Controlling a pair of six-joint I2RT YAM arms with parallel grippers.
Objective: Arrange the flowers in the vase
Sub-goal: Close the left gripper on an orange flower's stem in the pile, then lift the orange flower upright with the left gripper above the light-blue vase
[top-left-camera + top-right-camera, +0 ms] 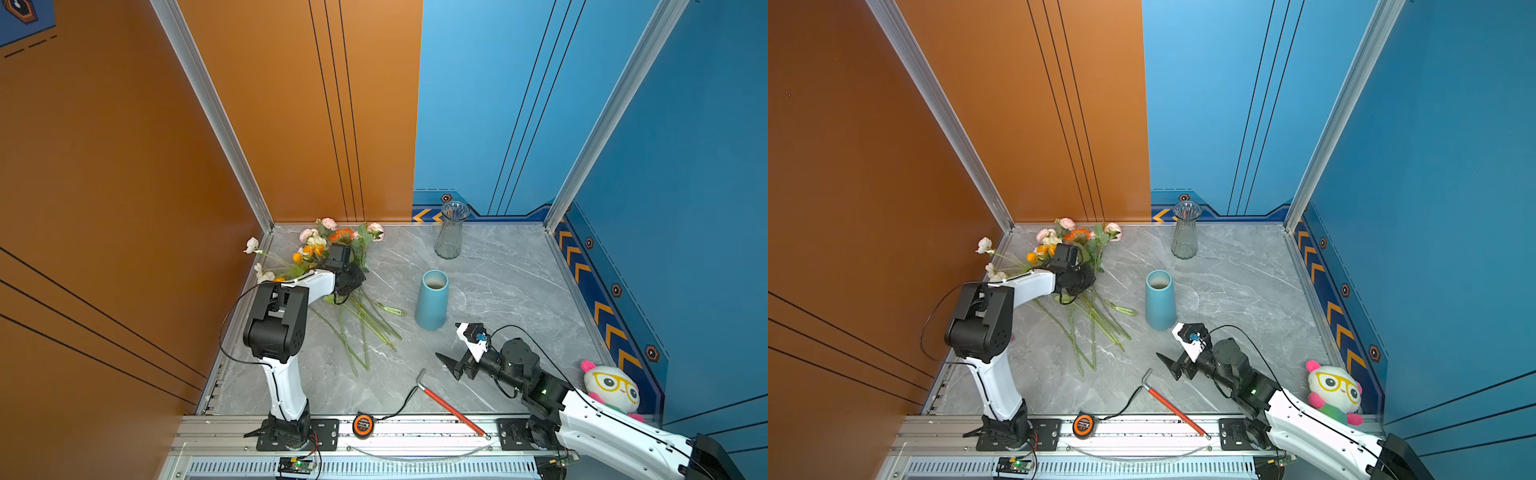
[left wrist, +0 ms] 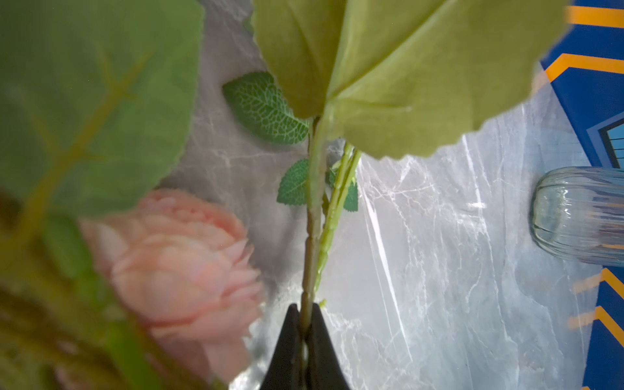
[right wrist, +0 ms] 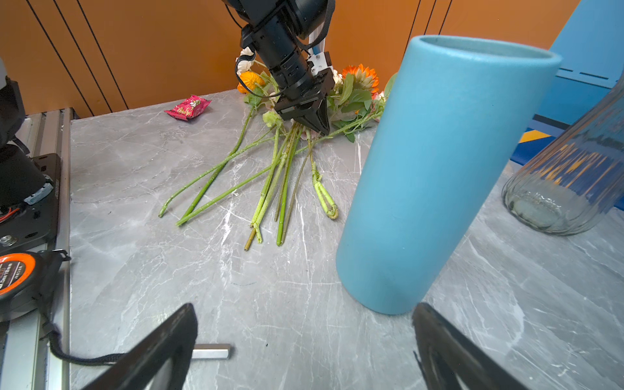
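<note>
There are two vases, one blue vase and one clear glass vase, one bunch of flowers, one hammer, one tape measure, one plush toy and one pink snack packet.

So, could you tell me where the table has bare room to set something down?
Barest: from the blue vase and glass vase across to the right wall, behind the plush. Smaller: between the flowers' stem ends and the front rail. Crowded: the back-left corner, full of blooms.

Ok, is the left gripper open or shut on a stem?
Shut on one. In the left wrist view the left gripper is closed tight around a green stem, with no gap showing beside it.
</note>
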